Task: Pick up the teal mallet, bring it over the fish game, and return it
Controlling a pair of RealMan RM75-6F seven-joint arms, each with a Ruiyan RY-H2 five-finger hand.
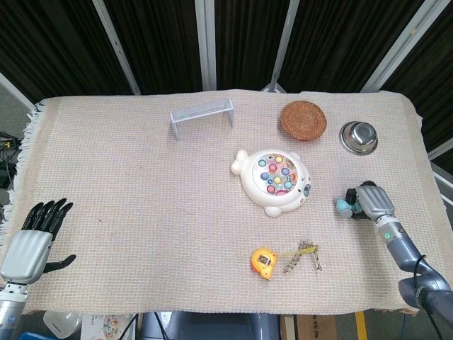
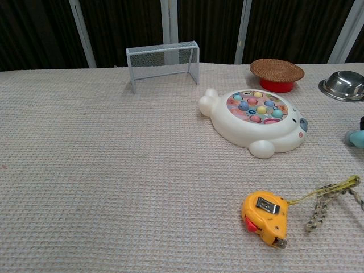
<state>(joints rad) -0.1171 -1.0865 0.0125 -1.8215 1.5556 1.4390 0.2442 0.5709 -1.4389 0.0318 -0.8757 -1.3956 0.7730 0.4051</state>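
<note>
The right robot hand (image 1: 372, 201) is closed around the teal mallet (image 1: 344, 206), whose rounded plastic head protrudes from the hand's inner side, toward the fish game (image 1: 274, 181). The handle is hidden in the grip, so its long axis cannot be told. The game, a glossy white rounded shell studded with coloured fish, lies near the mallet, further in across the worktop (image 1: 141, 212), which is covered in a woven waffle-textured cloth. The left robot hand (image 1: 32, 241) is held with fingers apart and nothing in it, well apart at the near corner.
</note>
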